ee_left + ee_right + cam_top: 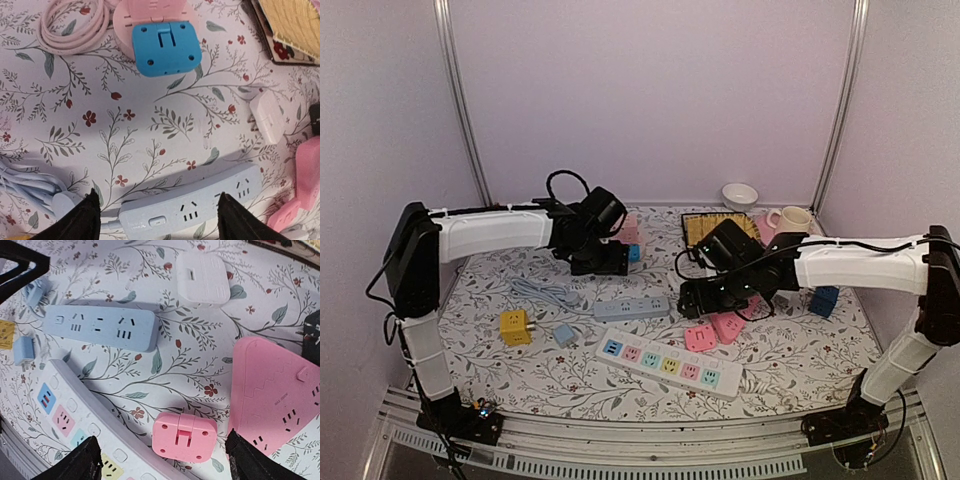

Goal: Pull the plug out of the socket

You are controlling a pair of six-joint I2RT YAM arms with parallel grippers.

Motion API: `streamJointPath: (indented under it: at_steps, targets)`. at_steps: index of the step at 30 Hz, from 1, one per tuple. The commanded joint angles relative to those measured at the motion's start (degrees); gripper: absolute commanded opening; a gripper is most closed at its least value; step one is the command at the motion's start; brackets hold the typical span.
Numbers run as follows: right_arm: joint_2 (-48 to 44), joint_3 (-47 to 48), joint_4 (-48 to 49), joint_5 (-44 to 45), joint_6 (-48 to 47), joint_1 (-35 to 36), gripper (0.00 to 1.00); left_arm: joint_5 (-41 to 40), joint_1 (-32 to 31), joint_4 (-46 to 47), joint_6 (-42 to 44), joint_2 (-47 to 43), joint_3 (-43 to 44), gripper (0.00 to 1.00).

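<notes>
Looking down at the flowered table, I see the left gripper poised over the pale blue socket strip, its two black fingers spread wide and gripping nothing; the strip just lies on the cloth beneath them. Over on the other side the right gripper hangs above the cloth with its jaws wide apart too, and nothing is held in them. The white plug is out of the socket: it lies flat on the cloth near the strip's free end, not touching it. Under the right fingers sits a pink plug, just beside a pink wedge-shaped strip. Nearer the arms' bases a long white strip with coloured sockets lies slantwise. A yellow cube and a small blue plug rest to the left of it. Farther back a blue adapter butts against something pink, beside a coiled pink cord. A mug and a bowl stand by the far wall
</notes>
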Motion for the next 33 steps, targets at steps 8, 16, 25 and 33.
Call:
streamJointPath:
  at_steps: [8, 16, 25, 33]
  targets:
    - [-11.45, -3.08, 0.15, -1.74, -6.21, -1.5, 0.91, -6.3, 0.8, -8.08, -3.8, 14.51, 18.07, 0.89]
    - [-12.15, -1.41, -0.14, -0.26, -7.42, -3.72, 0.93, -6.01, 4.6, -11.34, -2.03, 24.23, 31.17, 0.9]
    - [-13.57, -2.02, -0.22, -0.18, -8.63, -6.95, 0.93, -2.48, 7.28, -14.93, 2.06, 34.39, 46.27, 0.89]
    - [-13.56, -2.46, -0.2, -0.73, -9.91, -8.04, 0.93, 0.42, 7.78, -15.25, 2.41, 37.92, 49.16, 0.89]
